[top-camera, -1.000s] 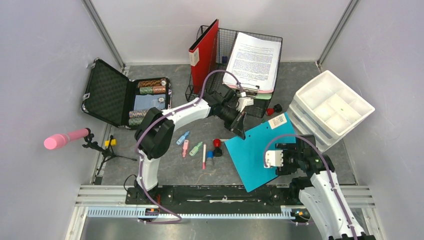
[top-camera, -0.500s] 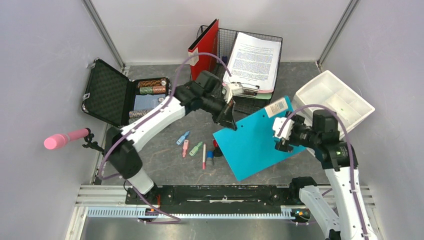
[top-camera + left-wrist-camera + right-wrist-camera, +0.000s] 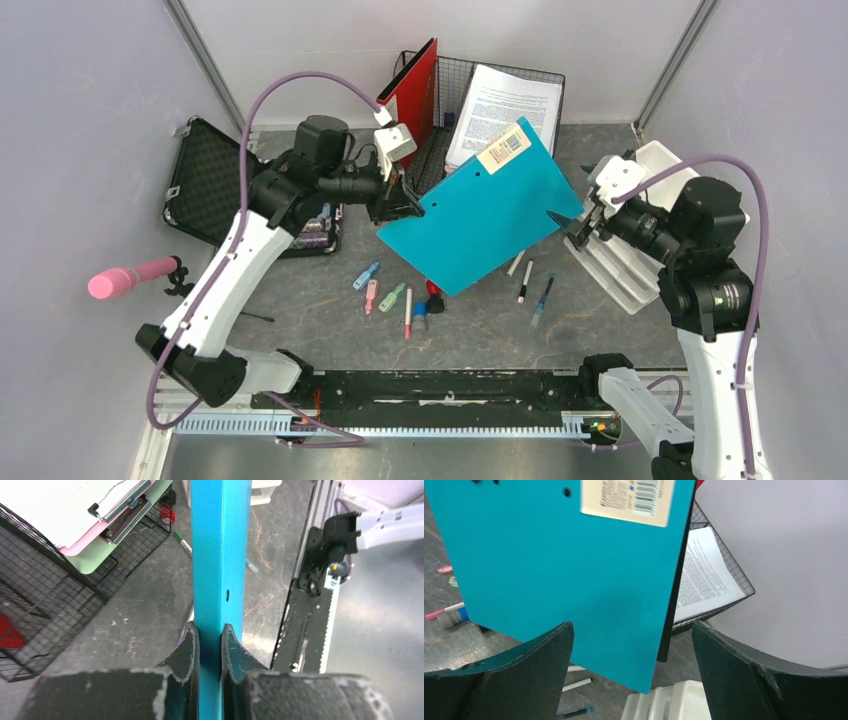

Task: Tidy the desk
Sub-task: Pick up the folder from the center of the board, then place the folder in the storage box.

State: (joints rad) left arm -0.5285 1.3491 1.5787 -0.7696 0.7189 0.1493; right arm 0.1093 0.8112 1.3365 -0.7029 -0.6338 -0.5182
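Left gripper (image 3: 210, 630): pressed together on the edge of the teal folder (image 3: 217, 555), one finger on each face; it holds the folder up in the air, tilted
Right gripper (image 3: 631, 625): fingers spread wide and holding nothing; in the top view it is just beside the right corner of the folder, and I cannot tell if one tip touches it
Teal folder, position: above the middle of the worktop (image 3: 480, 330), lifted clear of it, in front of the wire basket (image 3: 440, 100)
Label on folder: a pale sticker (image 3: 626, 497) with a barcode and some small print, near one corner; the letters are too blurred to read
Printed sheets (image 3: 505, 105): a stack with dense black text lies in the basket; the text is too small to read
Worktop: dark grey and mottled, between pale grey walls, with the rail along the near edge
On the worktop: several markers (image 3: 400, 298) and pens lie loose under and beside the folder; an open black case (image 3: 205, 185) is at the left, and white trays (image 3: 620, 265) are at the right
Red folder (image 3: 410, 95): it stands upright at the left side of the basket
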